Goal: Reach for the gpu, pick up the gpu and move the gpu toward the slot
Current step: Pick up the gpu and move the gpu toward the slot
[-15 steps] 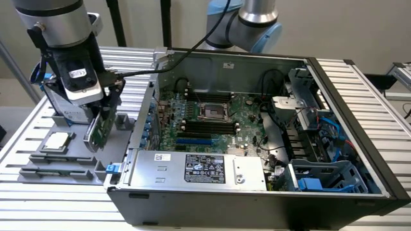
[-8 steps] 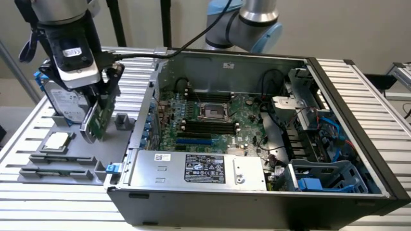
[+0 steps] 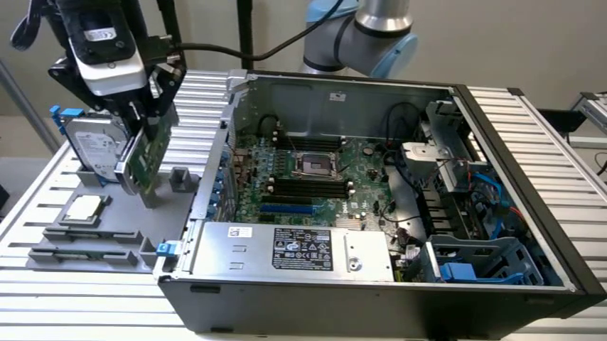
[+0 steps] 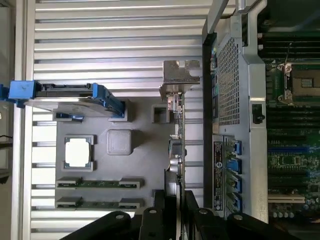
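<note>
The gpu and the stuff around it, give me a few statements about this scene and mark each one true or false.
1. The gripper is at the top edge of the gpu. True.
2. The gpu lies flat on the grey holder tray. False: it stands on edge, upright.
3. The gpu already sits in a motherboard slot. False: it is outside the computer case, over the tray.
4. The hard drive with blue tabs stands on the tray beside the gpu. True.
5. The small square silver chip rests in its own tray pocket. True.
6. The case is closed with a side panel. False: it is open, its inside exposed.
</note>
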Available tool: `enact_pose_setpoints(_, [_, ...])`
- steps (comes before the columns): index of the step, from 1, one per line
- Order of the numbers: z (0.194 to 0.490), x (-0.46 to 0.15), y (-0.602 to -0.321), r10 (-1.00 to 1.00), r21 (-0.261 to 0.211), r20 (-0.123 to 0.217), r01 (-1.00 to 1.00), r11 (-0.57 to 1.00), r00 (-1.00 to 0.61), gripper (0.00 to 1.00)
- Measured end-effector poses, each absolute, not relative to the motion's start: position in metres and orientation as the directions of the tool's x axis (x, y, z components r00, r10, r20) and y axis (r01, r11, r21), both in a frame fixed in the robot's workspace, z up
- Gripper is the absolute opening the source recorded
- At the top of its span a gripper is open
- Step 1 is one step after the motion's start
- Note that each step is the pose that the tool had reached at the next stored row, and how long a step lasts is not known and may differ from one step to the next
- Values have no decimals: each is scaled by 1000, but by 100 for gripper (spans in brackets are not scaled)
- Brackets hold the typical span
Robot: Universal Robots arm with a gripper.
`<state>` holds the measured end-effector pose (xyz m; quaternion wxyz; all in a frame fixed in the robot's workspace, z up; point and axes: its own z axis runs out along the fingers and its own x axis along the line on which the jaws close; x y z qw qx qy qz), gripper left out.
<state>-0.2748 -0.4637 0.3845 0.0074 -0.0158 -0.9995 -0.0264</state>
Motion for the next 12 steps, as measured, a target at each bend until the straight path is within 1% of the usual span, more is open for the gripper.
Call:
enact_pose_setpoints(6, [412,-254,-465,31,55,19,32,998,-999,27])
enact_pose_setpoints(12, [431,-228,-466,30,68,27,32,997,-999,27])
